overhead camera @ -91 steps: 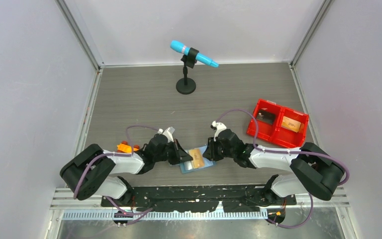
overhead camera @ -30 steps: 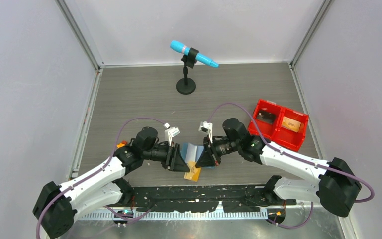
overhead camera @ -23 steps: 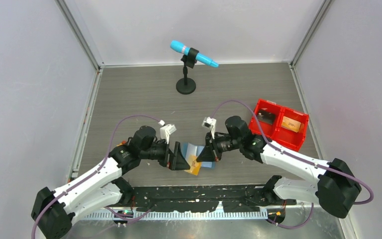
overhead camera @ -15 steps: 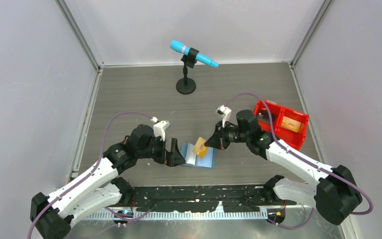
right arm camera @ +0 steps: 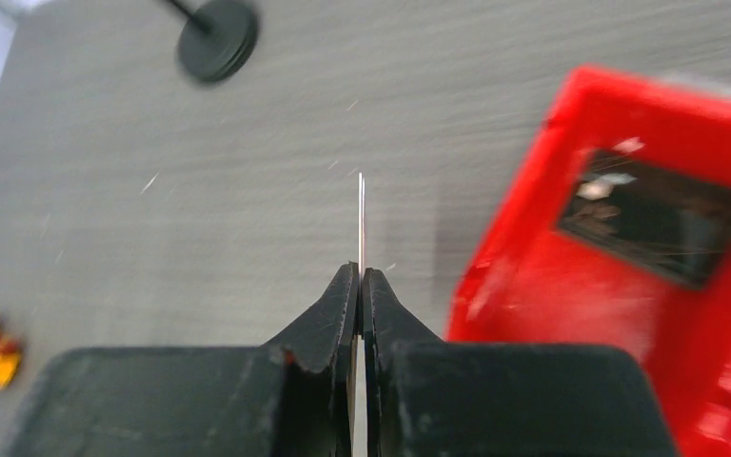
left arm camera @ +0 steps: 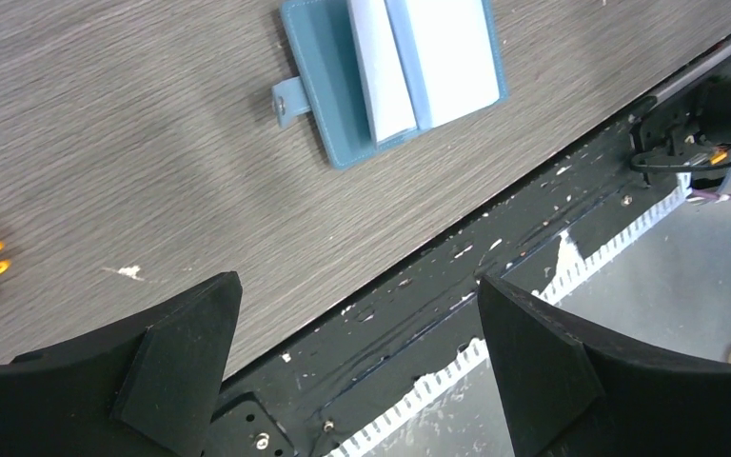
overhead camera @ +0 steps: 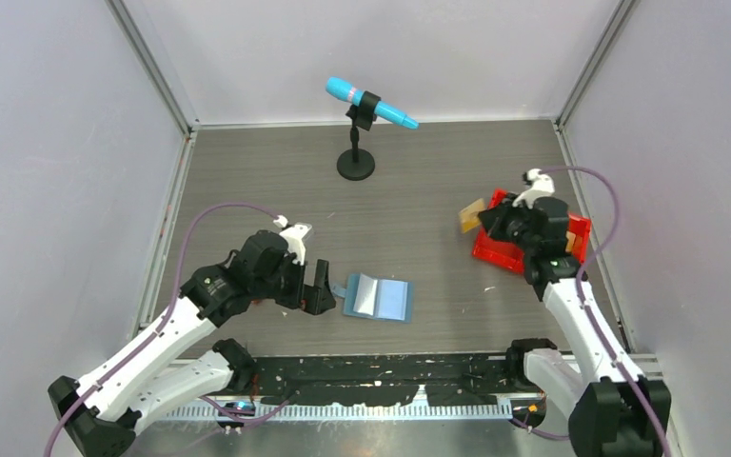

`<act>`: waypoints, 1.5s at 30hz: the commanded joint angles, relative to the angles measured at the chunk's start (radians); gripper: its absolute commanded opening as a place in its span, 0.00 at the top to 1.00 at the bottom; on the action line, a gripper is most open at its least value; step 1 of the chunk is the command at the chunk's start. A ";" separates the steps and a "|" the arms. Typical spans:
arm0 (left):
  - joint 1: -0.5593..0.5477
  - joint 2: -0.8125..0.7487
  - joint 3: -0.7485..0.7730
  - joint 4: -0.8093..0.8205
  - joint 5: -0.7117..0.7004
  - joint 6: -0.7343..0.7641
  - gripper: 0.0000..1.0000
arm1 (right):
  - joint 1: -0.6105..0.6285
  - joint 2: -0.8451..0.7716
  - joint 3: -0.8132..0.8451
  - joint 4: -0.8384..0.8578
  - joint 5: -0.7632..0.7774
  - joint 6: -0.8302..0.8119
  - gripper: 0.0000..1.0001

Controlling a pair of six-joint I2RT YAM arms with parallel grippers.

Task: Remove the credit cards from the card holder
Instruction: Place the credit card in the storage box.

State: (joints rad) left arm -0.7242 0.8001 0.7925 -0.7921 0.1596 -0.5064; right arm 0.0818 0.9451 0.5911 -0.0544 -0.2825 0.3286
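Right claw [overhead camera: 484, 220] clamps orange-gold credit card [overhead camera: 471, 214] by red bin [overhead camera: 492, 252] left rim; dark item [right arm camera: 652, 214] inside. Left claw [left arm camera: 357, 324] wide open, empty, beside opened card holder [overhead camera: 378, 297].

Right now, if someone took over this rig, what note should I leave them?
Left gripper: fingers open, holding nothing, just left of the card holder, not touching it.
Right gripper: shut on an orange-gold credit card, held near the left rim of the red bin.
Card holder: lying open on the table, pale pockets up; no card shows in them.
Done: this card is out.
Left: probably drop it in the bin, then check the pockets for hidden cards.
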 commanded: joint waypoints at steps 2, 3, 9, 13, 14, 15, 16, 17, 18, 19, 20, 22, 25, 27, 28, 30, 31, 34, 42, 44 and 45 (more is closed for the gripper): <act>0.002 -0.016 0.071 -0.092 -0.035 0.068 0.01 | -0.178 -0.110 0.003 0.049 0.126 -0.073 0.95; 0.002 -0.014 0.076 -0.096 -0.033 0.072 0.01 | -0.226 -0.125 0.004 0.050 0.135 -0.088 0.95; 0.002 0.007 0.097 -0.143 -0.037 0.104 0.01 | -0.400 -0.141 0.038 -0.010 0.224 -0.128 0.95; 0.002 0.016 0.093 -0.126 -0.016 0.108 0.01 | -0.465 -0.113 0.040 -0.005 0.258 -0.132 0.95; 0.002 0.016 0.090 -0.119 -0.016 0.105 0.01 | -0.476 -0.104 0.041 0.000 0.236 -0.129 0.95; 0.002 0.018 0.088 -0.110 -0.016 0.100 0.01 | -0.497 -0.086 0.048 0.003 0.229 -0.127 0.95; 0.002 0.019 0.087 -0.103 -0.012 0.098 0.01 | -0.511 -0.074 0.051 0.005 0.222 -0.124 0.95; 0.002 0.022 0.087 -0.102 -0.014 0.097 0.01 | -0.517 -0.068 0.053 0.010 0.218 -0.124 0.95; 0.002 0.024 0.089 -0.103 -0.020 0.097 0.01 | -0.528 -0.055 0.056 0.013 0.206 -0.122 0.95; 0.002 0.026 0.092 -0.109 -0.024 0.096 0.01 | -0.533 -0.047 0.059 0.020 0.197 -0.121 0.95; 0.002 0.027 0.094 -0.115 -0.029 0.094 0.01 | -0.543 -0.031 0.062 0.023 0.178 -0.118 0.95; 0.002 0.026 0.094 -0.116 -0.037 0.085 0.01 | -0.558 -0.007 0.065 0.031 0.154 -0.119 0.95; 0.002 0.020 0.097 -0.117 -0.041 0.065 0.01 | -0.579 0.009 0.066 0.030 0.152 -0.138 0.95; 0.002 0.013 0.096 -0.109 -0.045 0.048 0.01 | -0.600 0.017 0.054 0.046 0.138 -0.146 0.94; 0.002 0.009 0.095 -0.105 -0.046 0.039 0.01 | -0.613 0.029 0.049 0.068 0.115 -0.147 0.94; 0.002 0.003 0.089 -0.089 -0.052 0.021 0.01 | -0.633 0.062 0.044 0.104 0.072 -0.146 0.94; 0.002 0.001 0.086 -0.078 -0.056 0.013 0.01 | -0.643 0.075 0.044 0.116 0.043 -0.146 0.94; 0.002 -0.003 0.081 -0.053 -0.063 -0.013 0.01 | -0.653 0.125 0.036 0.173 -0.009 -0.135 0.94; 0.001 0.004 0.082 -0.055 -0.060 -0.035 0.01 | -0.657 0.271 0.054 0.254 -0.117 -0.122 0.94; 0.002 -0.001 0.080 -0.057 -0.063 -0.039 0.01 | -0.657 0.280 0.047 0.268 -0.113 -0.122 0.94; 0.002 -0.002 0.080 -0.055 -0.064 -0.041 0.01 | -0.657 0.284 0.046 0.271 -0.103 -0.126 0.94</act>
State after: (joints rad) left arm -0.7242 0.8116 0.8543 -0.8795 0.1059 -0.5266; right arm -0.5716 1.2266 0.6098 0.1173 -0.3550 0.2062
